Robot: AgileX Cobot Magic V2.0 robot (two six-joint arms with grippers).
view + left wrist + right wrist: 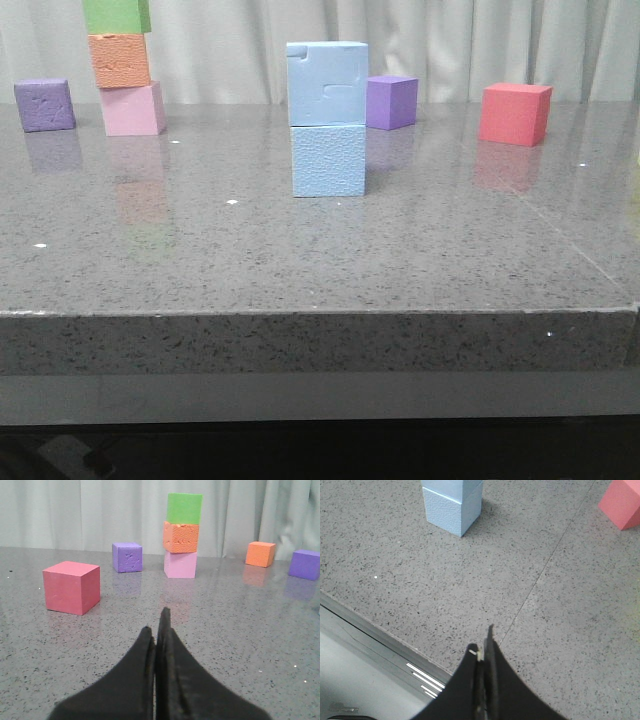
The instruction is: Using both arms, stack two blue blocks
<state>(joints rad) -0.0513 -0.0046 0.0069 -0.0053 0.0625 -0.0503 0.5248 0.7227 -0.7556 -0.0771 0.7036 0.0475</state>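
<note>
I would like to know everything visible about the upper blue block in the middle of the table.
The upper blue block is a pale sky-blue cube that looks like foam. Its front face is mostly smooth, with a shallow stepped dent and small marks near the top. It sits upright on the lower blue block, whose front is pebbled, edges nearly aligned, slightly shifted left. Only that block touches it. A purple cube stands behind, to the right. No gripper is near it.
</note>
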